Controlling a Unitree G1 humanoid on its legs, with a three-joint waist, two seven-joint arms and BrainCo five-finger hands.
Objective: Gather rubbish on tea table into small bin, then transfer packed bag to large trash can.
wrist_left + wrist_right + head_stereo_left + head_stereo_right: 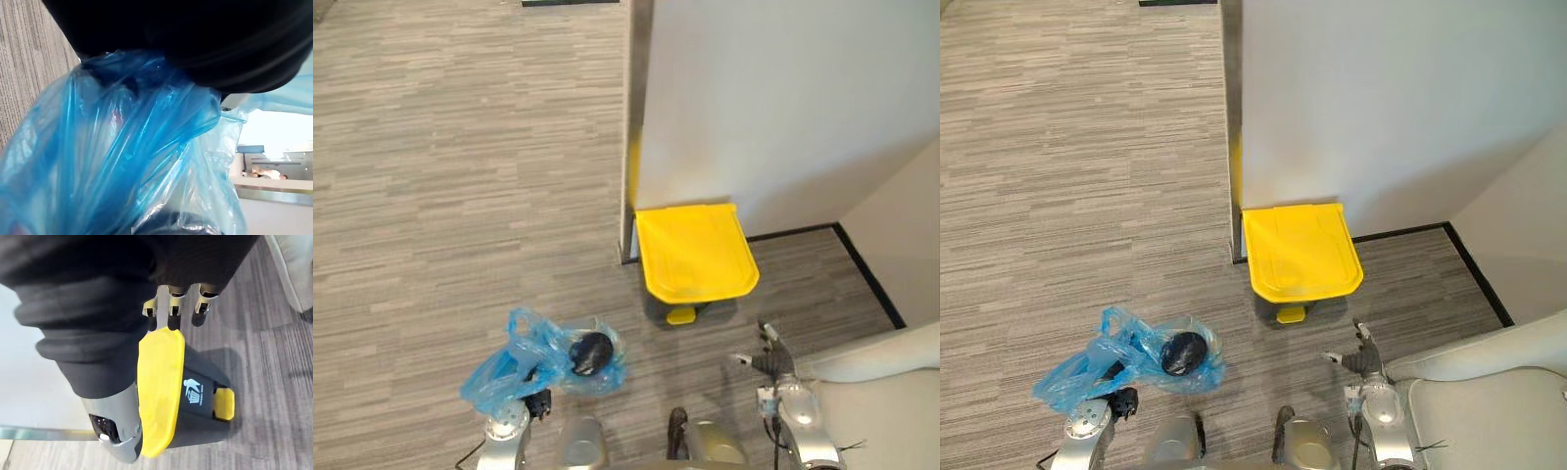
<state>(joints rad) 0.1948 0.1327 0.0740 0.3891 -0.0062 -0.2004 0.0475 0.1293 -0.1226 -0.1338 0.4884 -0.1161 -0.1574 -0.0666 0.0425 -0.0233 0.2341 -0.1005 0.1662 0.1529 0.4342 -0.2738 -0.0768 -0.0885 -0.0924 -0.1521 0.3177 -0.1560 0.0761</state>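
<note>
The bag (509, 372), blue and see-through, bunches up at the left robot hand (536, 402), low at the robot's left. A dark round thing (592, 354) shows through the plastic. In the left wrist view the plastic gathers into tight folds right under the hand's dark cover; the hand is closed on it.

The right robot hand (770, 360) hangs at the robot's right, fingers (172, 303) straight and relaxed, holding nothing. In its wrist view it points towards the edge of the lid and is apart from it.

The bin (205, 396), dark with a yellow lid (695, 250), stands ahead between the two hands, nearer the right one. The lid lies flat and closed. A yellow pedal (681, 315) juts from the front of the bin at floor level, facing the robot. The back of the bin sits against the white wall (764, 98), just beside the wall's outer corner, where a metal strip (634, 117) runs up the edge.

A black skirting (867, 274) follows the foot of the wall off to the right and turns towards the robot, closing off that side. A pale cushioned seat (881, 411) lies near the right hand, so room there is narrow. To the left of the corner the grey striped floor (440, 196) runs wide open, and a bare stretch of it lies between the bag and the pedal.
</note>
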